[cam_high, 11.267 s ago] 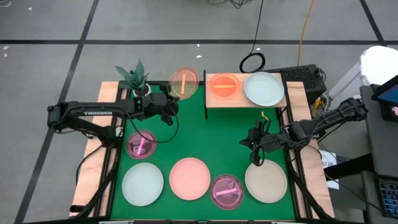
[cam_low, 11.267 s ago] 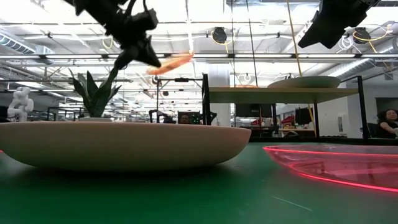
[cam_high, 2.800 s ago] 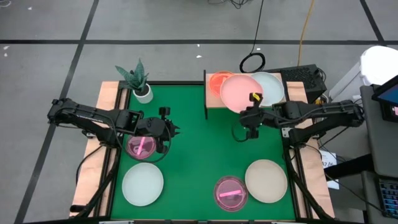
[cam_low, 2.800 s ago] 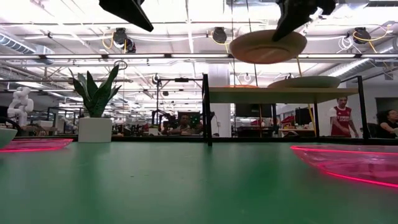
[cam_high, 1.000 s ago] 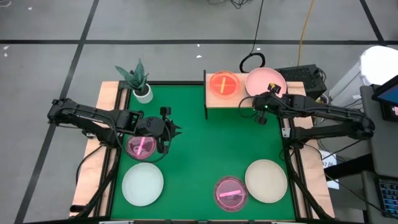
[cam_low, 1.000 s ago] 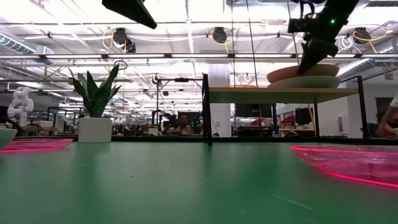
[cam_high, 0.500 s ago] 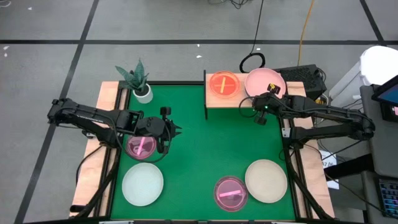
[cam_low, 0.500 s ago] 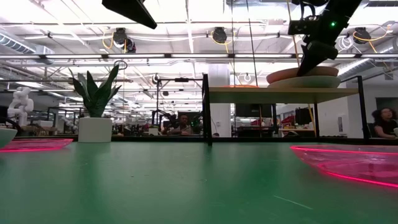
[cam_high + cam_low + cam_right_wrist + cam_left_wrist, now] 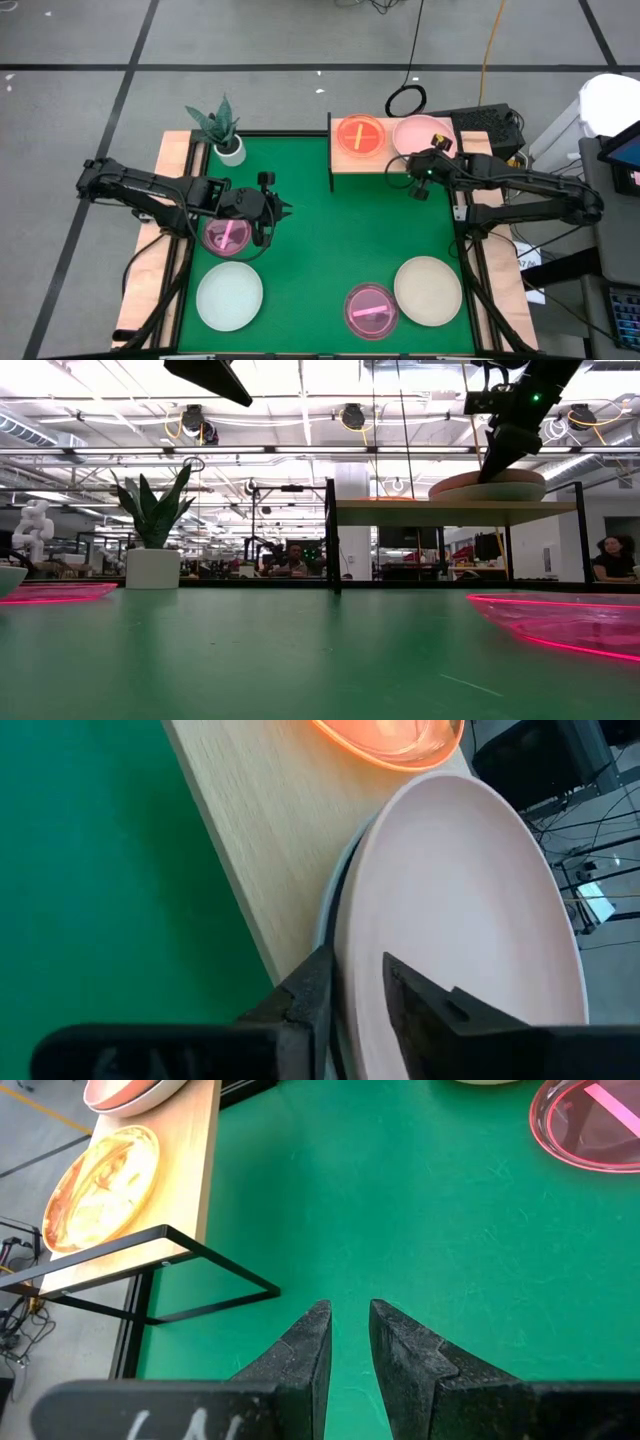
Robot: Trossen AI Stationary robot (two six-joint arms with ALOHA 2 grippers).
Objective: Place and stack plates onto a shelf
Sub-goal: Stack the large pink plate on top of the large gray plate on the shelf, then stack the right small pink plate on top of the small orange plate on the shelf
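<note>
The light-wood shelf [image 9: 390,163] stands at the table's far edge. On it lie a see-through orange plate [image 9: 360,135] and a pink plate [image 9: 422,130], which sits on a pale plate whose rim [image 9: 332,915] just shows beneath it. My right gripper [image 9: 430,155] is letting go of the pink plate at the shelf's near right. My left gripper [image 9: 280,209] hovers over the table's left part, empty, with a narrow gap between its fingers [image 9: 348,1315]. A magenta plate [image 9: 227,234] lies under the left arm. My right gripper still has the pink plate's near rim [image 9: 350,955] between its two fingers, one on the plate's upper face and one below the rim. The fingers come slanting down from the table's right side. The plate lies about level on the pale plate on the shelf [image 9: 488,486].
A pale blue-green plate [image 9: 229,296], a magenta plate [image 9: 370,310] and a beige plate [image 9: 428,291] lie along the table's near edge. A potted plant [image 9: 220,128] stands at the far left corner. The shelf's dark legs [image 9: 331,535] stand on the green top.
The pink plate, which stood tilted above the pale plate on the shelf, has come down and now lies about level on it. My right gripper, which was shut on its rim, is now letting go.
</note>
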